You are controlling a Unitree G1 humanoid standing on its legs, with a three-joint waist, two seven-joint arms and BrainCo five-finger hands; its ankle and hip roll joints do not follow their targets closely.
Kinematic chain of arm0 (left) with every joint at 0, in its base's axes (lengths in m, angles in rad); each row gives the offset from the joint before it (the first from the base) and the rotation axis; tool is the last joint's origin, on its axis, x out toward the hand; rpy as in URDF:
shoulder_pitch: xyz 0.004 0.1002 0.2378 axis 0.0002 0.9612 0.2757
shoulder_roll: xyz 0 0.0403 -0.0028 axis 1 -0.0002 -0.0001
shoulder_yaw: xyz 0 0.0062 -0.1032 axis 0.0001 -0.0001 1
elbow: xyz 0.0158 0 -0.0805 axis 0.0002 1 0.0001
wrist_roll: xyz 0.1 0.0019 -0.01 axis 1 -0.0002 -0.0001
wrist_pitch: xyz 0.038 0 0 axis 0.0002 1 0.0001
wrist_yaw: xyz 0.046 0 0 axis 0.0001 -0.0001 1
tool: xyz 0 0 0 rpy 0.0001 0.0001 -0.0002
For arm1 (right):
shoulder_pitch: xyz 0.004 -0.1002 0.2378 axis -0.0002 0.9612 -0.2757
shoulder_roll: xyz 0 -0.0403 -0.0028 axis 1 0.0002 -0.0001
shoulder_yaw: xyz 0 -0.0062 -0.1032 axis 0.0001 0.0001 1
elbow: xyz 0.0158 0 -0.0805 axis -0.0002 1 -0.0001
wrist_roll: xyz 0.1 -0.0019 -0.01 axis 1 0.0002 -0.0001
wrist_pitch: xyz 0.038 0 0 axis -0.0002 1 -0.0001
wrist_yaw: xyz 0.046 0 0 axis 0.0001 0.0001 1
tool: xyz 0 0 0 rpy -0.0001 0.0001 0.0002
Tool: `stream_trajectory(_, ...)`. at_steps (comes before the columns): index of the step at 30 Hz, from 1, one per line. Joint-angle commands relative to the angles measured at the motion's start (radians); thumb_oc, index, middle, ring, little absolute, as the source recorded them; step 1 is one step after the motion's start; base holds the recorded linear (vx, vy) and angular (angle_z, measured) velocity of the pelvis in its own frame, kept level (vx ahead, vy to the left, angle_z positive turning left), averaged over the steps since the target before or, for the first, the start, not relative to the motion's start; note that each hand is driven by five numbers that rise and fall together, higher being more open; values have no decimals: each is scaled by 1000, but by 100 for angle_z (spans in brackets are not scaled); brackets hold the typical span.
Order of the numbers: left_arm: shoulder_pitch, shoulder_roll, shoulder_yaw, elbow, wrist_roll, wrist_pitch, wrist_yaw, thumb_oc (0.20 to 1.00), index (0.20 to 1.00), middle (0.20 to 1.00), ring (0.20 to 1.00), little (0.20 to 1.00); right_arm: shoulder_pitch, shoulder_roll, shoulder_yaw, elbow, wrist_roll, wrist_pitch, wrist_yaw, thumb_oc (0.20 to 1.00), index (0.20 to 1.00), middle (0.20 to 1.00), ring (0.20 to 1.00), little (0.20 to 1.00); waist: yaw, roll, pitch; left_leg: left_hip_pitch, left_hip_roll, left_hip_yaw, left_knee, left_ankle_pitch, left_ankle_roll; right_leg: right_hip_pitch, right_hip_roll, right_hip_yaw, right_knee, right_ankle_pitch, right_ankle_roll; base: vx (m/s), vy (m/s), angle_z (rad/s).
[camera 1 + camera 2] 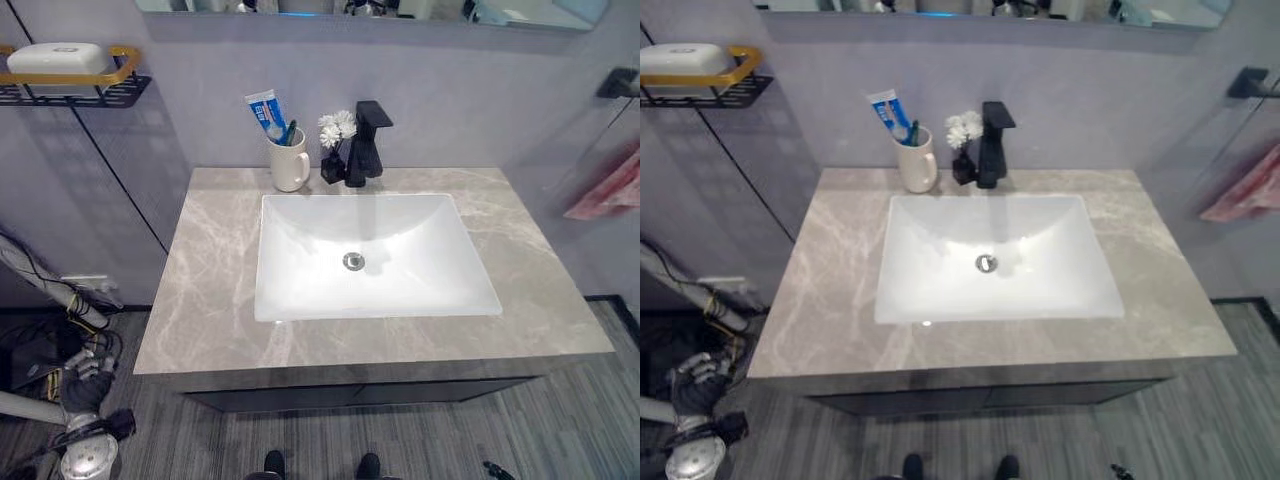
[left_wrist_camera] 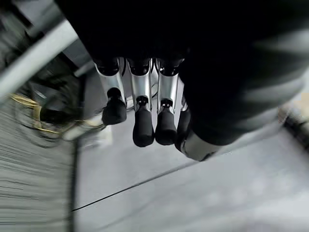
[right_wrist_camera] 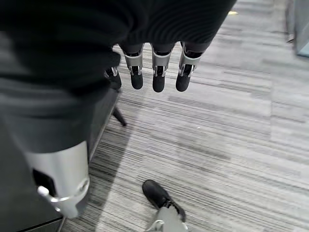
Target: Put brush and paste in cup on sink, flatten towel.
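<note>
A cream cup [image 1: 289, 160] stands at the back of the marble counter [image 1: 200, 290], left of the tap. A blue and white toothpaste tube [image 1: 267, 113] and a teal toothbrush [image 1: 289, 131] stick up out of it. A pink towel [image 1: 610, 190] hangs bunched on the wall at the far right. My left hand [image 1: 85, 385] hangs low beside the cabinet's left side; its fingers [image 2: 143, 121] are relaxed and hold nothing. My right hand [image 3: 159, 77] hangs over the grey floor, fingers straight and empty.
A white basin [image 1: 370, 255] is set in the counter, with a black tap [image 1: 362, 140] and a small vase of white flowers [image 1: 335, 140] behind it. A wall shelf [image 1: 70, 85] holds a white box at upper left. A black towel bar [image 1: 620, 82] is at upper right.
</note>
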Motion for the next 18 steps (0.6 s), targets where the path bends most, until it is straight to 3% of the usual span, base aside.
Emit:
stream_trajectory(1,27,6,-52,34,60,3,-38,448,448,448,448,448,-33,-3,48,3,8,-5,-24,1000,1000,1000,1000,1000,-22,2,5,10,-57,-72,-26,7,48,-77,13,95,47,124,27,-55,166,-18)
stream_trajectory(3,22,3,-78,78,77,10,-44,526,526,526,526,526,-28,5,54,0,-1,-4,-27,1000,1000,1000,1000,1000,-25,1,5,9,-59,-62,-35,9,50,-86,10,108,43,135,33,-61,121,-16)
stream_trajectory(4,15,-4,-106,115,83,22,-50,526,526,526,526,526,-25,14,61,-2,-5,-2,-30,1000,1000,1000,1000,1000,-32,-1,6,9,-61,-56,-39,10,50,-93,6,116,40,151,39,-78,106,-29)
stream_trajectory(6,-7,-19,-158,213,74,38,-67,875,875,875,875,875,-23,23,66,-1,-11,5,-36,1000,1000,1000,1000,1000,-35,-1,12,7,-60,-34,-40,9,55,-111,2,126,37,177,52,-109,79,-48)
stream_trajectory(7,-29,-34,-205,250,42,57,-85,1000,1000,1000,1000,1000,-30,30,72,7,-12,13,-45,1000,1000,1000,1000,1000,-32,4,26,12,-43,9,-40,8,53,-123,-15,66,47,188,67,-113,42,-57)
stream_trajectory(10,-31,-19,-230,214,80,56,-108,1000,1000,1000,1000,1000,-32,32,70,11,-9,16,-45,1000,1000,1000,1000,1000,-24,8,28,8,-32,30,-40,13,50,-120,-28,19,45,182,69,-75,15,-87)
stream_trajectory(11,-24,17,-302,153,184,55,-124,1000,1000,1000,1000,1000,-35,36,50,20,15,16,-64,1000,1000,1000,1000,1000,-24,20,29,9,-8,59,-40,16,44,-104,-39,-30,75,153,70,-106,11,-66)
stream_trajectory(14,-41,27,-350,143,177,65,-167,1000,1000,1000,1000,1000,-35,35,44,39,19,20,-71,1000,1000,1000,1000,1000,-14,22,19,1,18,102,-40,27,42,-70,-49,-46,120,118,66,-127,-15,-37)
stream_trajectory(16,-67,24,-383,169,170,73,-187,1000,1000,1000,1000,1000,-48,27,34,53,16,26,-75,1000,1000,1000,1000,1000,2,34,5,9,34,136,-40,14,36,-27,-81,-112,178,77,78,-86,-9,-53)
stream_trajectory(17,-97,27,-411,193,196,87,-183,1000,1000,1000,1000,1000,-65,24,33,44,9,27,-79,1000,1000,1000,1000,1000,11,31,-14,11,45,196,-37,23,34,20,-116,-190,204,80,86,-153,-40,-61)
stream_trajectory(18,-100,26,-413,197,197,86,-182,1000,1000,1000,1000,1000,-65,24,31,44,9,28,-80,1000,1000,1000,1000,1000,15,31,-12,13,44,198,-37,22,34,20,-117,-187,205,79,87,-142,-67,-74)
